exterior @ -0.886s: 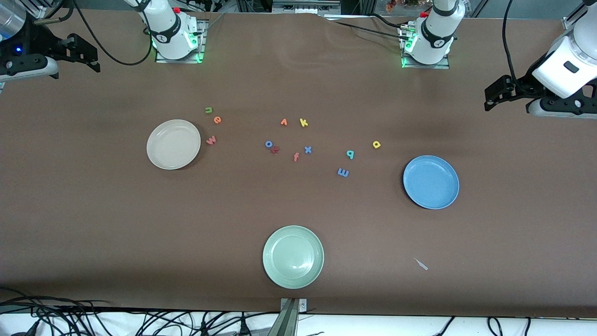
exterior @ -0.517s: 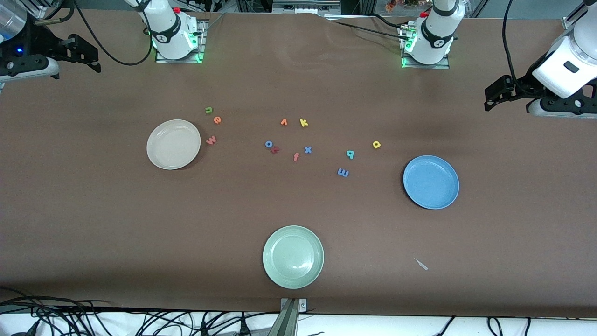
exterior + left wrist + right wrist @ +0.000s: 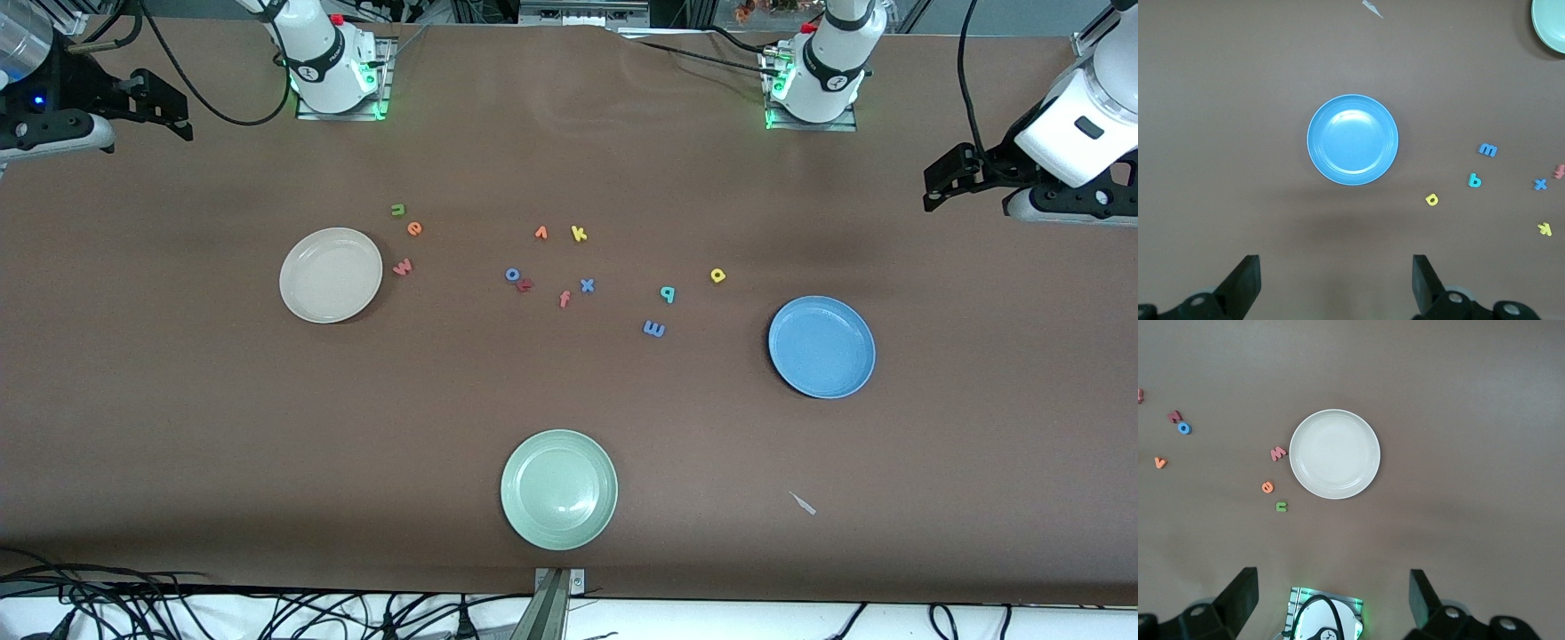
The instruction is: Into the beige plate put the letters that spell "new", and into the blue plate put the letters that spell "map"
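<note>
Brown counter [image 3: 569, 418] holds everything as it lay a moment ago; the right gripper [image 3: 169, 111] has stayed still, up at the corner by its arm's end, fingers spread and empty. The left gripper [image 3: 942, 182] waits, spread too, over the edge at its arm's end. All three plates are bare, so no sorting has begun. The green n [image 3: 397, 211], orange e [image 3: 414, 228] and pinkish-red w [image 3: 403, 266] lie just beside the beige plate [image 3: 302, 302]. The blue m [image 3: 653, 329], teal letter [image 3: 667, 293] and yellow letter [image 3: 718, 276] lie near the blue plate [image 3: 805, 378].
</note>
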{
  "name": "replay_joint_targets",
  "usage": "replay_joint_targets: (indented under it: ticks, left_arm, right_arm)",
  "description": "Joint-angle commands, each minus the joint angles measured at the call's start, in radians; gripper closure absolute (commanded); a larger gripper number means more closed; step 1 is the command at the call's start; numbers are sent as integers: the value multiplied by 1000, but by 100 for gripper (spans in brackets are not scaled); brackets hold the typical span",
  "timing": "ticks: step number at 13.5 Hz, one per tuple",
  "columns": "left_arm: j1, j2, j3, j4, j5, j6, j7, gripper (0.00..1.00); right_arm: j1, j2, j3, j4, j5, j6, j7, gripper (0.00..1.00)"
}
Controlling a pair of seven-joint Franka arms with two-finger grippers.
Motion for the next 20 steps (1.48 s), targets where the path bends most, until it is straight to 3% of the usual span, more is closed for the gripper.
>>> replay_joint_targets:
  ticks: [1, 20]
  left_arm:
    - [1, 12, -5, 31, 27, -20, -7, 0]
    - [0, 14, -7, 31, 27, -20, -9, 0]
  right_arm:
    - [-5, -12, -9, -7, 5, -7, -11, 0]
    - [-3, -34, -17, -31, 14, 5, 34, 0]
